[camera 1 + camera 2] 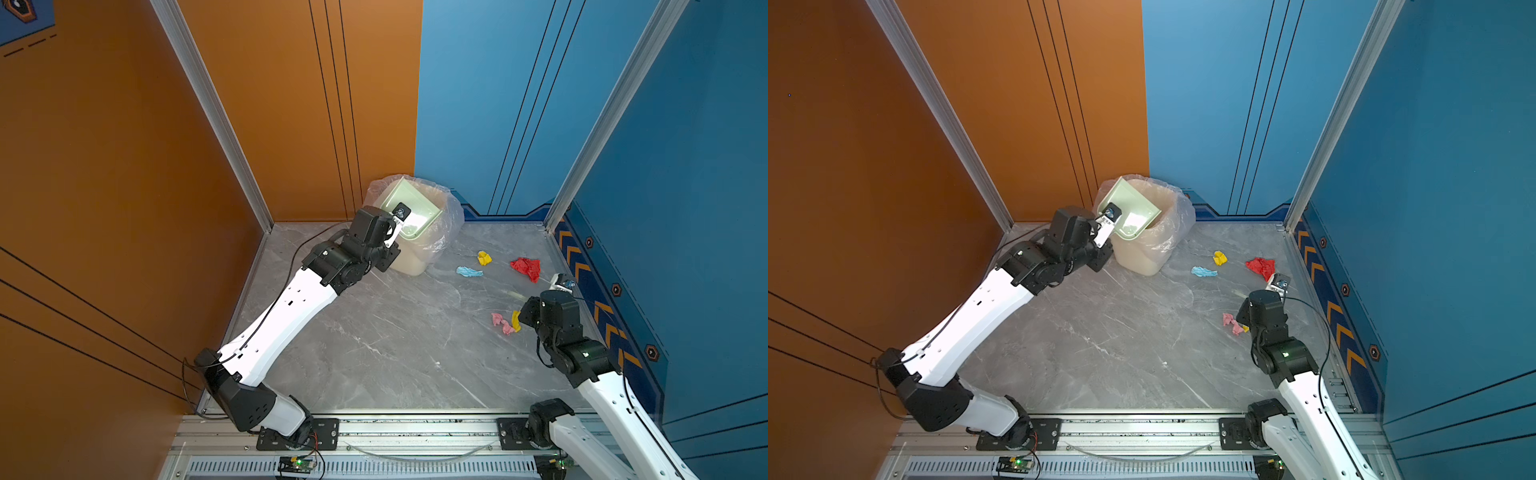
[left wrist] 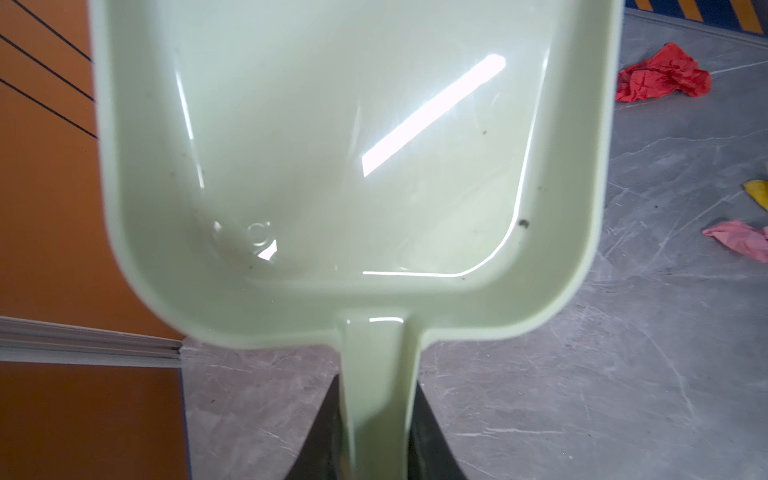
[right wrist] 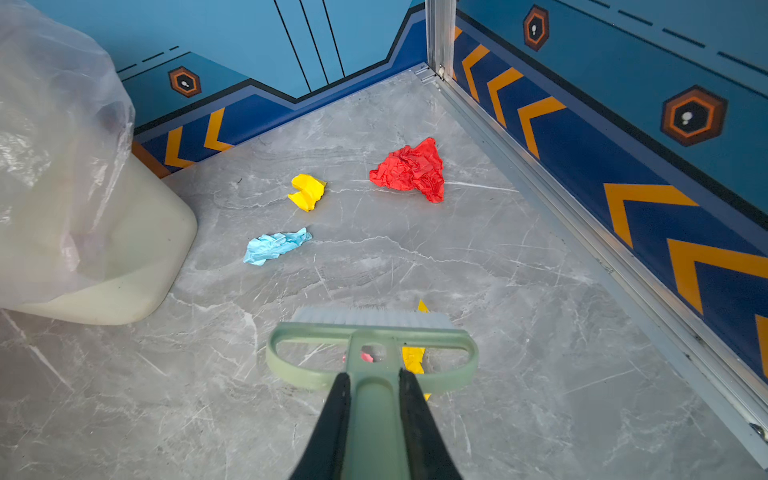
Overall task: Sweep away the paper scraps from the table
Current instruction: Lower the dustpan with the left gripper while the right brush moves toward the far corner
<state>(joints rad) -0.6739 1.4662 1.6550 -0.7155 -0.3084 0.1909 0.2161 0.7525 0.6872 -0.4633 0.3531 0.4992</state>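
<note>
Paper scraps lay on the right-hand part of the table, toward its far right corner. The red scrap sat farthest right, near the side rail. The yellow scrap and the light blue scrap were near each other, between the red one and the bin. The pink scrap and a second yellow scrap were touching, nearer the front, just beside the right wrist.

In the right wrist view the brush head hung over that pair, bits of both showing through its frame openings. Whether the bristles touched the table could not be told. The right gripper was clamped on the brush handle, one black finger on each side.

The left gripper was clamped on the dustpan handle the same way. The dustpan was held over the mouth of the bin, and its tray showed only glare and a few dark specks.

The bin was cream, lined with a clear plastic bag. It stood at the back of the table, where the orange and blue wall panels met.
</note>
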